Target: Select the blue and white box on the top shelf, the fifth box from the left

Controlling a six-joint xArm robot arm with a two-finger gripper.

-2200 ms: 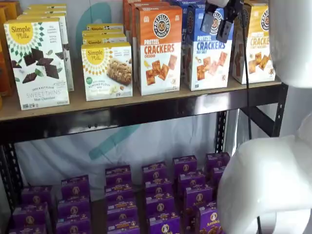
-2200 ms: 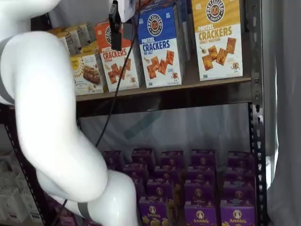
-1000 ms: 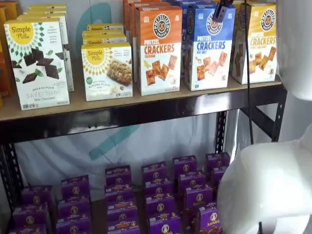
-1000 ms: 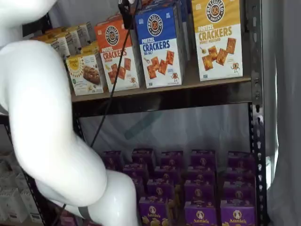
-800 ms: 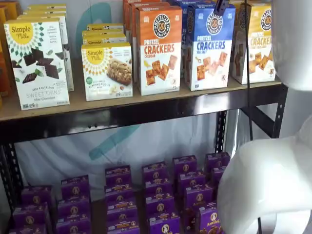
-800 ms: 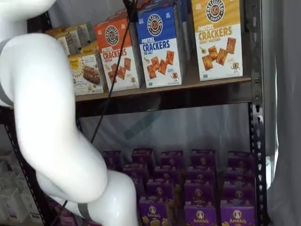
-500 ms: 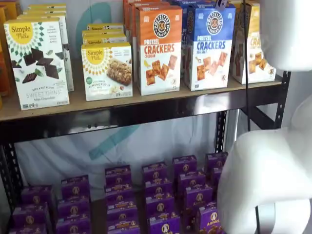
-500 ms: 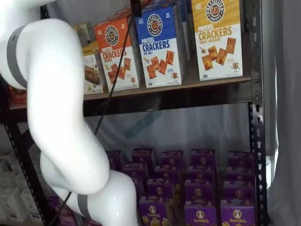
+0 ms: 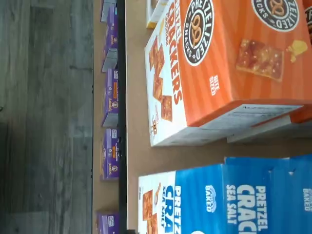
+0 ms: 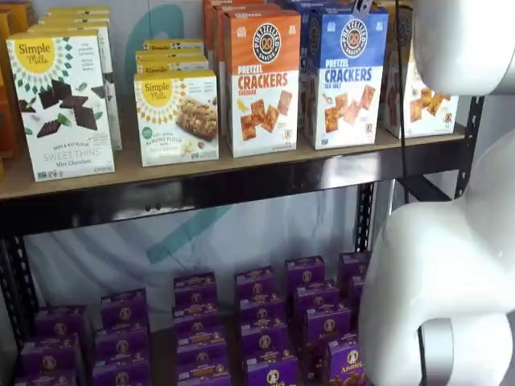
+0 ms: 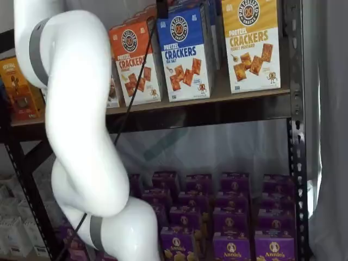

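The blue and white box (image 10: 346,76) reads "PRETZEL CRACKERS SEA SALT" and stands upright on the top shelf (image 10: 241,182), between an orange-topped cheddar box (image 10: 261,80) and a yellow-topped box (image 10: 422,100). It shows in both shelf views (image 11: 184,51), and its blue top face shows in the wrist view (image 9: 234,195). Only the dark tips of my gripper (image 10: 362,6) show, at the upper edge above the box's top, in both shelf views (image 11: 161,7). No gap or grip can be made out. A black cable hangs beside it.
My white arm (image 10: 451,273) covers the right side of one shelf view and the left of the other (image 11: 76,109). Simple Mills boxes (image 10: 60,104) stand further left. Several purple boxes (image 10: 257,322) fill the lower shelf. The orange box (image 9: 229,63) lies close beside the blue one.
The gripper has risen from in front of the blue box's upper face until only its tips show. The arm's elbow has shifted slightly in both shelf views. The boxes have not moved.
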